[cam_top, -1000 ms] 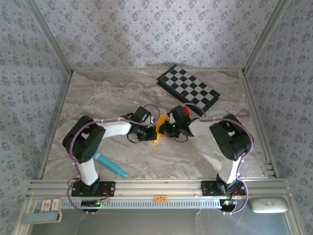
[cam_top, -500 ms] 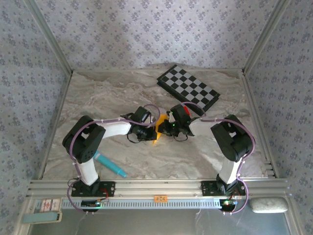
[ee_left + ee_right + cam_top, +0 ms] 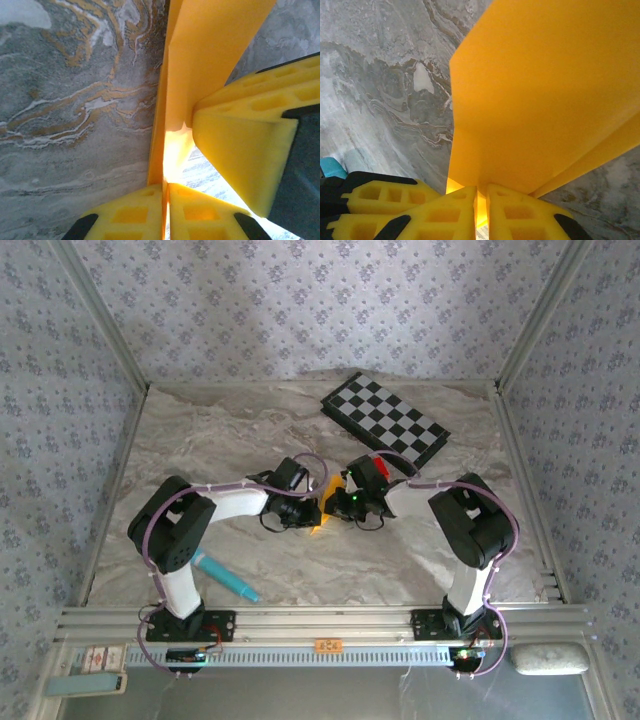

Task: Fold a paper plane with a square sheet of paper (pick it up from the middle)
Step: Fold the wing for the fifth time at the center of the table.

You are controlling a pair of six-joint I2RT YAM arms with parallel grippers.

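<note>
Left wrist view, closest in: the left gripper (image 3: pixel 164 192) has its two yellow fingers pinched together on the thin edge of the paper plane (image 3: pixel 210 55). The plane is a plain orange-yellow sheet doubled into long flat layers, with a sharp crease running away from the fingers. From the right wrist, the right gripper (image 3: pixel 481 192) is likewise clamped narrow on the plane's broad, smooth flap (image 3: pixel 545 90).

From above, both grippers meet at mid-table. The paper shows between them as a small orange wedge (image 3: pixel 322 502) with its tip pointing toward the near edge.

Bare table (image 3: pixel 200 440) lies open to the left and toward the near rail (image 3: pixel 330 625). A teal pen-like cylinder (image 3: pixel 225 577) lies beside the left arm's base. A small red thing (image 3: pixel 378 465) sits just behind the right wrist, and farther back a checkerboard (image 3: pixel 385 422) lies just right of centre.

The tabletop is grey-beige marble pattern, framed by metal posts. Patterned grey walls (image 3: pixel 300 300) close it in.
</note>
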